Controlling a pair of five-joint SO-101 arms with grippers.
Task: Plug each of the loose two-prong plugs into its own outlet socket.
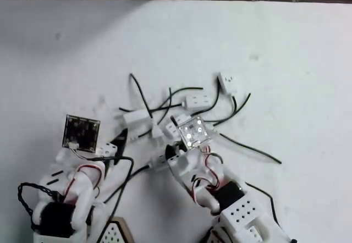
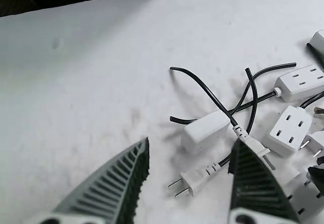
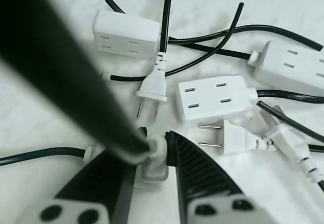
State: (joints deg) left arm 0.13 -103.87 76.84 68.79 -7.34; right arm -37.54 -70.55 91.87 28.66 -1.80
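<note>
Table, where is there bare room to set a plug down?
Bare: the table's far-left stretch, between the far edge and the cords, and the right side past the outermost socket. Crowded: the middle, where cords, plugs and sockets tangle.

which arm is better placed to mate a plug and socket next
Right, likely: the right gripper is shut on a white cord end, with a loose plug and a socket block close by. The left gripper is open, holding nothing.

We note: left end effector (image 2: 187,183) low, jaws spread wide. Right end effector (image 3: 154,143) low too, jaws pinched on a plug (image 3: 153,169). Left arm (image 1: 71,193) and right arm (image 1: 212,185) folded.
</note>
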